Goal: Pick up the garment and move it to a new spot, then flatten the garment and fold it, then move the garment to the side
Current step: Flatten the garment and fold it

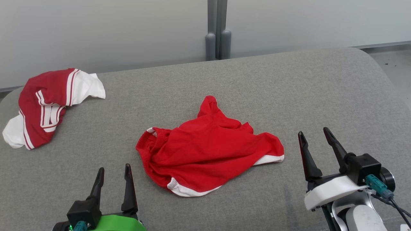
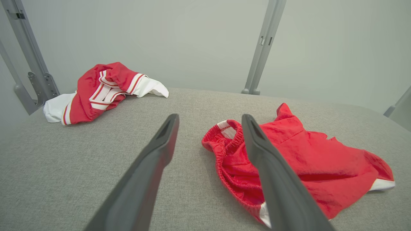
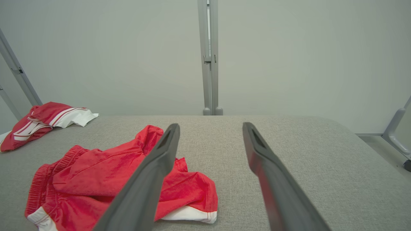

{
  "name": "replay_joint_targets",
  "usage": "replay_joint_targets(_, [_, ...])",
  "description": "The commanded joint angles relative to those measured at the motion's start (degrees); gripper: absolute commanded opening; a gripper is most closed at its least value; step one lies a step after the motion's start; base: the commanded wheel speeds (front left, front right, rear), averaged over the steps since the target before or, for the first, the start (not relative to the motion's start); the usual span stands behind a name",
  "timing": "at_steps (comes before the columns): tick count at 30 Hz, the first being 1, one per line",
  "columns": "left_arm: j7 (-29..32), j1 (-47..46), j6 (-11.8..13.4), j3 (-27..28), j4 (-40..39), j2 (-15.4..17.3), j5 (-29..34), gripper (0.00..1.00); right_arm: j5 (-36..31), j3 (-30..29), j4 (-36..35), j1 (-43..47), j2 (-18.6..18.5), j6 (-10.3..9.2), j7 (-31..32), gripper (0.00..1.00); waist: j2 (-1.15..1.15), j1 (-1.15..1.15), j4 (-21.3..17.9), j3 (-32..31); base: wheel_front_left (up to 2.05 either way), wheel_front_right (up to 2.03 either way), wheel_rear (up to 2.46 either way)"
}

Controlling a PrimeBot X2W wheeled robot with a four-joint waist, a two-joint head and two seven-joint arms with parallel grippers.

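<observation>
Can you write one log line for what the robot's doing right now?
stage: before pickup | crumpled red shorts with white trim: middle of grey fabric surface, untouched | left gripper: open, empty | right gripper: open, empty

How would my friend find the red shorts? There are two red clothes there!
Look at the big grey padded surface in front of the pale wall. In its middle lies a crumpled pair of shorts. They are nearly all plain red with thin white hems, while the other garment, at the far left, has wide white patches and stripes.
</observation>
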Motion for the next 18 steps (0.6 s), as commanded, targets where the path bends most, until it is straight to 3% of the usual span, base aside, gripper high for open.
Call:
replay_joint_targets(1, [-0.2,0.7,-0.3,0.3,0.1,0.0,0.6,1.0,0.2,0.0,0.0,0.8,-0.1,0.02,-0.3,1.0,0.0,0.0,0.1,0.1,0.0,0.0,0.0])
replay_joint_targets(18, [0.3,0.1,-1.5,-0.1,0.8,0.3,1.7,1.0,0.6,0.0,0.2,0.8,-0.1,0.02,-0.5,1.0,0.0,0.0,0.4,0.4,0.0,0.0,0.0])
